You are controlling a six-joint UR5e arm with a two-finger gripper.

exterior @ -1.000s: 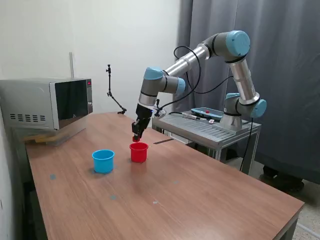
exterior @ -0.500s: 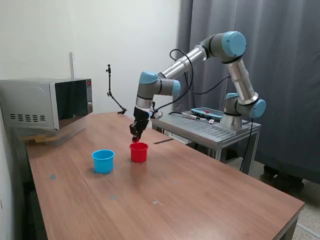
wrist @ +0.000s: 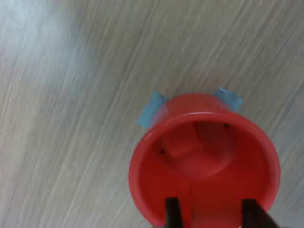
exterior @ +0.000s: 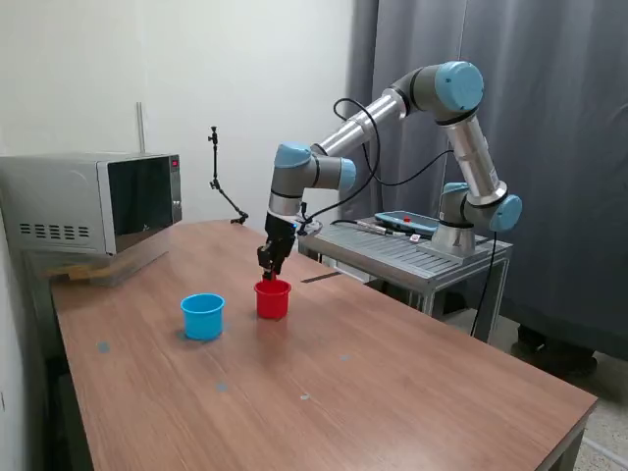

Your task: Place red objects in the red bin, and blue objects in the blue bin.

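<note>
Hovering at centre frame, your gripper has dropped closer to the red cup on the worktop. Fingers apart, empty; a red cube lies inside, likely just delivered.

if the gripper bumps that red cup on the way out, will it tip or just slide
Probably slide first: the red cup looks like thin, light plastic standing on a smooth wooden table. A knock at the rim could tip it, since it is nearly empty, with one small red cube inside. Blue tape at its base might hold it.
</note>
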